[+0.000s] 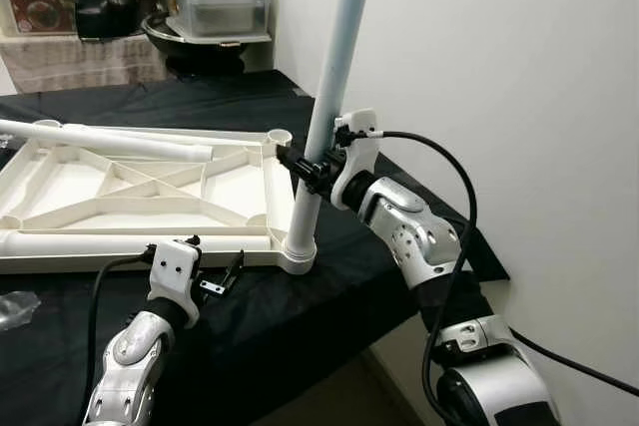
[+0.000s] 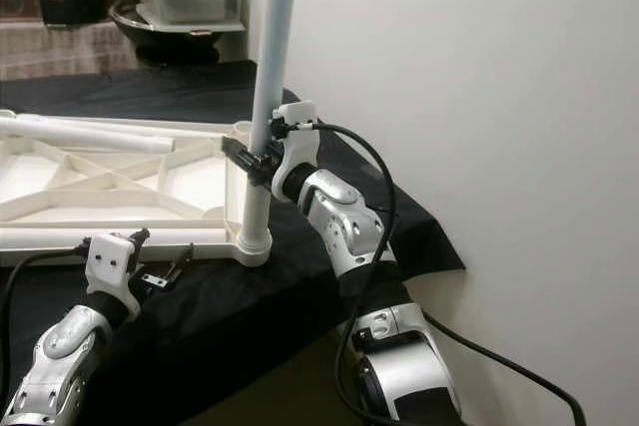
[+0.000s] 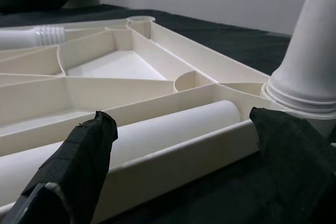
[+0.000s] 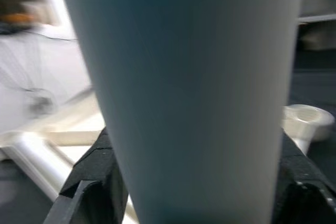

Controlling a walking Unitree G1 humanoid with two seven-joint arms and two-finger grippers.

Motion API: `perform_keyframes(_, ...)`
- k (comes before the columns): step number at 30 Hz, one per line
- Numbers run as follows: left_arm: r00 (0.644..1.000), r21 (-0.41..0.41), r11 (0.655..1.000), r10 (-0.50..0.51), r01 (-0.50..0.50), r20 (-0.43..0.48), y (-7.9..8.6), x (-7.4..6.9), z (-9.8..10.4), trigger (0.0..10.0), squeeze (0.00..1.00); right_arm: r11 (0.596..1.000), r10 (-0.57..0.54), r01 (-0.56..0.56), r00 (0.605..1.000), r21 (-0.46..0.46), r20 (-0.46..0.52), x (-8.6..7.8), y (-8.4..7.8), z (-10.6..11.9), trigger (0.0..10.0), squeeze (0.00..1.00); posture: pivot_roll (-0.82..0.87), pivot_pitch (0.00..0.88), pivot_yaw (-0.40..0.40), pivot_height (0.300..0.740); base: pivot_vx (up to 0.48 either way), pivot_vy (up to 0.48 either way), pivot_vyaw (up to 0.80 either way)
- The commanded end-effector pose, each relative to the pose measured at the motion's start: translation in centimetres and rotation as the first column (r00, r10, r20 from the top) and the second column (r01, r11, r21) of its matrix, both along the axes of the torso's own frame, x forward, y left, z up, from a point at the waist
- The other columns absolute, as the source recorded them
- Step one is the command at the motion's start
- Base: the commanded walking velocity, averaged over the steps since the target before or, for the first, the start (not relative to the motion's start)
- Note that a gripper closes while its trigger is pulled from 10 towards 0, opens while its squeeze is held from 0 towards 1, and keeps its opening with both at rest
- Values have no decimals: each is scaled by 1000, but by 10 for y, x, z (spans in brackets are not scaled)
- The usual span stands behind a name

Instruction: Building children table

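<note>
The white tabletop [image 1: 140, 197] is lying upside down, ribbed underside showing, on a table draped in black cloth [image 1: 329, 296]. One white leg [image 1: 327, 107] is standing upright in the corner socket [image 1: 298, 254] nearest the robot's right side, tilting slightly toward the wall. The right claw [image 1: 312, 175] is gripping this leg at about mid-height, one black finger showing on each side of the tube in the right wrist view [image 4: 189, 87]. The right arm is reaching in from the wall side.

A second leg [image 1: 110, 142] is lying loose across the far part of the tabletop, and a third leg [image 3: 157, 132] is lying along the near edge, inside the rim. The left claw [image 1: 222, 278] is hovering low over the cloth just in front of that near edge, its fingers [image 3: 79, 161] spread apart and holding nothing. The far corner socket [image 1: 280, 136] is standing vacant.

Pots and a plastic container [image 1: 215, 7] are sitting beyond the table.
</note>
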State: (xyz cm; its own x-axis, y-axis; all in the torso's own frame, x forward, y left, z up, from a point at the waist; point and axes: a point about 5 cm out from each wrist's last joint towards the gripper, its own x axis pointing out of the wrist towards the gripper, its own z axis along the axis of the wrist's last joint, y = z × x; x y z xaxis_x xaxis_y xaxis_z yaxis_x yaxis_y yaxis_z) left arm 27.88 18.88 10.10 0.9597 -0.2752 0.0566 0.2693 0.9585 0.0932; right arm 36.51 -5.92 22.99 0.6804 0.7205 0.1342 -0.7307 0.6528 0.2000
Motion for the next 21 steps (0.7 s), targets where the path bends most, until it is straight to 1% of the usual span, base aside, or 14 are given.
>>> perform_keyframes(1,1000,-9,1000,-1,1,-17,0,-1,-3,10000,0,982,184,-189,974,24,136,-8,-5,25,10000,0,80,0,-155,740,0,0,0)
perform_keyframes(2,1000,-9,1000,2,-3,-17,0,-2,-4,10000,0,946,320,-324,924,-15,211,-17,-10,34,10000,0,90,0,-158,740,0,0,0)
perform_keyframes(3,1000,-9,1000,2,-3,-17,0,-2,-4,10000,0,946,320,-324,924,-15,211,-17,-10,34,10000,0,90,0,-158,740,0,0,0)
perform_keyframes(4,1000,-9,1000,5,-5,-17,1,-2,-4,10000,0,911,409,-409,879,-53,245,-21,-14,36,10000,0,91,0,-155,740,0,0,0)
perform_keyframes(5,1000,-8,1000,6,-7,-17,2,-2,-3,10000,0,888,457,-450,854,-88,248,-22,-15,33,10000,0,92,0,-154,740,0,0,0)
perform_keyframes(6,1000,-8,1000,6,-7,-17,2,-2,-3,10000,0,888,457,-450,854,-88,248,-22,-15,33,10000,0,92,0,-154,740,0,0,0)
perform_keyframes(8,1000,-3,1000,7,-7,-14,3,-1,-2,10000,0,869,494,-474,847,-142,196,-21,-11,18,10000,0,93,0,-153,740,0,0,0)
perform_keyframes(10,1000,-2,1000,7,-7,-13,4,-1,-1,10000,0,860,508,-485,844,-162,174,-22,-8,11,10000,0,93,0,-153,740,0,0,0)
perform_keyframes(11,1000,0,1000,7,-7,-11,4,0,0,10000,0,840,536,-509,831,-188,149,-26,-4,1,8078,0,94,0,-153,740,0,0,0)
perform_keyframes(12,1000,0,1000,7,-7,-11,4,0,0,10000,0,840,536,-509,831,-188,149,-26,-4,1,8078,0,94,0,-153,740,0,0,0)
perform_keyframes(13,1000,2,1000,8,-8,-9,5,1,0,10000,0,826,555,-528,822,-197,128,-29,-1,-6,1529,0,97,0,-153,740,0,0,0)
perform_keyframes(14,1000,3,1000,8,-8,-8,5,0,0,10000,0,821,561,-536,821,-198,104,-32,3,-15,0,0,91,0,-146,740,0,0,0)
perform_keyframes(17,1000,3,1000,4,-4,-10,4,0,0,10000,0,819,562,-542,825,-190,69,-37,9,-27,0,0,91,0,-146,740,0,0,0)
perform_keyframes(21,1000,3,1000,0,0,-12,2,0,-1,10000,0,810,576,-563,816,-163,46,-42,12,-34,0,0,86,0,-141,740,0,0,0)
